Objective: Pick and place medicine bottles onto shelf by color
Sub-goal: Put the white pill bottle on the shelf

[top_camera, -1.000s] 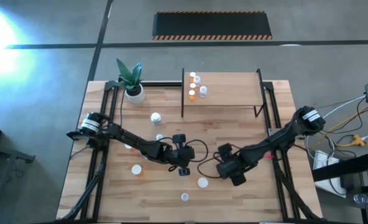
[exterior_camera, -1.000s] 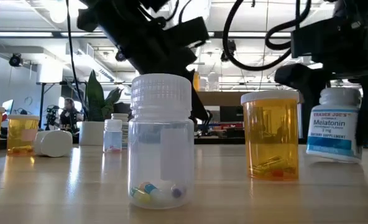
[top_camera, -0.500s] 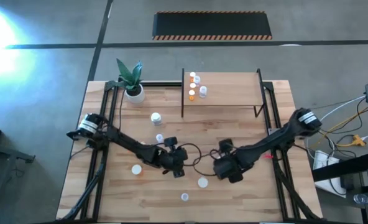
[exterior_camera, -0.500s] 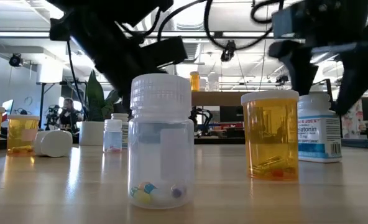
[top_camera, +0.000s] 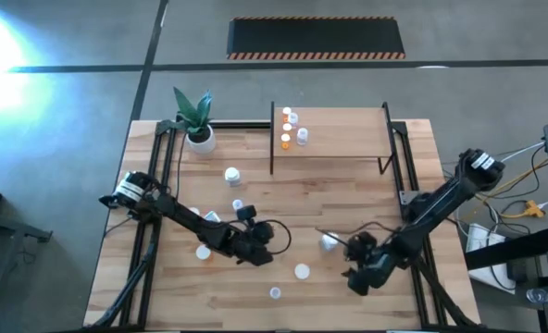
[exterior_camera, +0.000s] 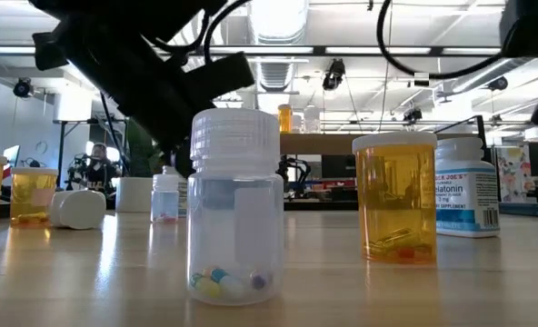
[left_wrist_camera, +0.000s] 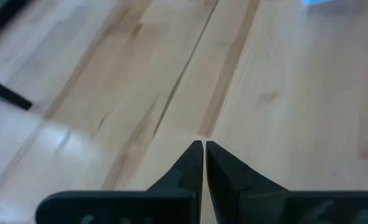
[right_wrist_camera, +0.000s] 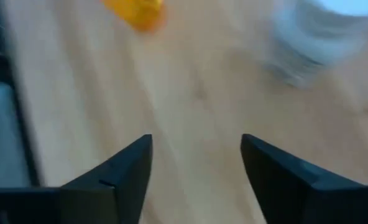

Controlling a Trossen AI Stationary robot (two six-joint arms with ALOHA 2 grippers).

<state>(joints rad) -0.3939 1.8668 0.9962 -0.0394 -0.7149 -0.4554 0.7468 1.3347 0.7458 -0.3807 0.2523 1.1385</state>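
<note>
Medicine bottles stand loose on the wooden table: a white one (top_camera: 330, 242) in the middle, a clear one (exterior_camera: 235, 204) and an orange one (exterior_camera: 396, 195) near the front edge, more (top_camera: 231, 174) toward the left. The shelf (top_camera: 348, 139) at the back holds several small bottles (top_camera: 288, 139) at its left end. My left gripper (top_camera: 263, 252) is shut and empty, low over bare wood (left_wrist_camera: 204, 146) left of the white bottle. My right gripper (top_camera: 353, 270) is open with nothing between its fingers (right_wrist_camera: 196, 140), just near-right of that bottle.
A potted plant (top_camera: 198, 129) stands at the back left. A white bottle (exterior_camera: 78, 209) lies on its side toward the left, beside two orange ones (exterior_camera: 31, 195). Black frame rails run along both table sides. Bare wood lies at the right and in front of the shelf.
My right gripper has let go of the white bottle, which now stands alone on the table. The gripper has rolled and drawn back toward the table's near right corner. My left gripper, still shut, has moved toward the table's left edge and sunk lower.
</note>
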